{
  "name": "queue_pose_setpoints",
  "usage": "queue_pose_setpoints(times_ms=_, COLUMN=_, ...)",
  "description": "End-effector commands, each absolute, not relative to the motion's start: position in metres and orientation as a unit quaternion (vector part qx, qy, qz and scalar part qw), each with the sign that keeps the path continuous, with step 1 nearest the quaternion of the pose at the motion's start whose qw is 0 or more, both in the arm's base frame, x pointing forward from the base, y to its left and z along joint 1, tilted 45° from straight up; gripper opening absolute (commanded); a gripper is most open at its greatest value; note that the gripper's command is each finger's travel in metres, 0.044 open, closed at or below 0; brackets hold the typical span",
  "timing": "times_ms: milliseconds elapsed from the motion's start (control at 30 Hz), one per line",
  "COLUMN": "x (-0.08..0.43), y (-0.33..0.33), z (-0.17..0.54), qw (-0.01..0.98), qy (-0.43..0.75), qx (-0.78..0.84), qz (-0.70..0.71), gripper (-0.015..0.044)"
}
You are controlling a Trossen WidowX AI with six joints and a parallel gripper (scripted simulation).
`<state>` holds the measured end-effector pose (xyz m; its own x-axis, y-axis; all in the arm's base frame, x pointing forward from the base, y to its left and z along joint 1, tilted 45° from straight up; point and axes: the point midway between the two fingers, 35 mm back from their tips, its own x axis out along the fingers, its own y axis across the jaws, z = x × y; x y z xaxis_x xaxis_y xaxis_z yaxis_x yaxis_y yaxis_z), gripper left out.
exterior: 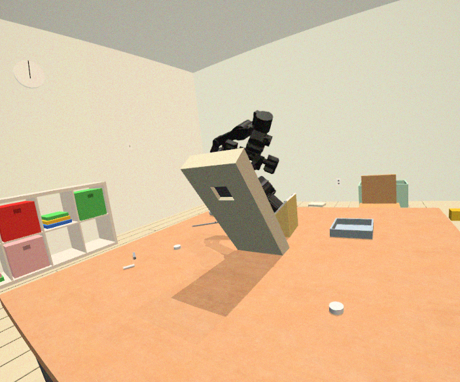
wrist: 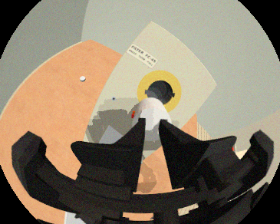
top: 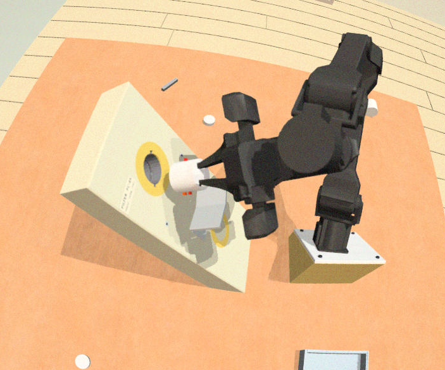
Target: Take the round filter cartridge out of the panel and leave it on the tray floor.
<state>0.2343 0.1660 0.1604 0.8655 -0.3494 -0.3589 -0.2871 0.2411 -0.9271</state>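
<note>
Worktop: I see an orange worktop (exterior: 345, 263) that carries the panel, the robot's base block and scattered small parts; pale plank flooring runs round it.

Panel: the cream service panel (top: 111, 131) leans steeply on the worktop and throws a broad shadow. From the exterior view I see only its back, with a small rectangular opening.

Socket: the yellow-ringed socket (top: 150, 168) shows an open dark bore in the top and wrist views.

Cartridge: the white filter cartridge (top: 183, 175) is out of the socket, just in front of it and off the panel face, held in the air.

Fingers: the gripper (top: 201, 172) is clamped on the cartridge; the dark fingers (top: 210, 159) reach its near end from either side. In the wrist view I see the pale cartridge (wrist: 149, 111) between the two tips.

Tray: the blue-grey tray (exterior: 352, 227) sits well apart from the panel, at the bottom edge of the top view. I cannot tell what its floor holds.

Loose parts: one white disc (exterior: 336, 307) lies on the near worktop, another (top: 209, 120) beside the panel, and a small grey bar (top: 169, 84) beyond the panel's far corner.

Base: the arm stands on a white plate atop a tan block (top: 330, 267).

Room: pale walls, a round wall clock (exterior: 29, 72), and a white shelf unit (exterior: 49, 230) with red, pink and green bins. A brown-fronted green box (exterior: 380, 190) and a yellow cube (exterior: 455, 214) sit past the far worktop edge.
</note>
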Motion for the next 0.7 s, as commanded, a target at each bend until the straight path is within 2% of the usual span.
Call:
queue_pose_setpoints(times_ms=0, x=0.228, y=0.157, z=0.154, qw=0.750, qy=0.253, qx=-0.611, qz=-0.023, gripper=0.0000)
queue_pose_setpoints(times_ms=400, x=0.215, y=0.133, z=0.130, qw=0.749, qy=0.253, qx=-0.611, qz=-0.023, gripper=0.0000)
queue_pose_setpoints(times_ms=500, x=0.218, y=0.137, z=0.132, qw=0.743, qy=0.259, qx=-0.616, qz=-0.021, gripper=0.0079)
queue_pose_setpoints(times_ms=667, x=0.218, y=0.137, z=0.132, qw=0.743, qy=0.259, qx=-0.616, qz=-0.021, gripper=0.0088)
